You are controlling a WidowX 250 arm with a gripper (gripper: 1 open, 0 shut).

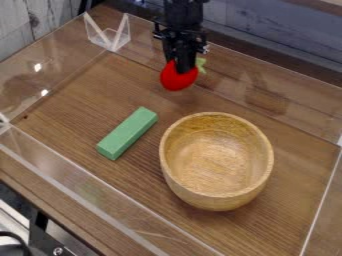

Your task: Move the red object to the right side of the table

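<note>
The red object (pixel 177 76) is a small rounded red toy fruit with a bit of green at its right side. It hangs just above the brown wood-grain table (pixel 80 110), near the back at the middle. My gripper (pixel 182 60) comes down from above and is shut on the red object's top. The black fingers cover the fruit's upper part.
A green rectangular block (pixel 127 133) lies left of centre. A large wooden bowl (pixel 217 160) stands at the front right, just below the carried fruit. Low clear acrylic walls (pixel 107 30) edge the table.
</note>
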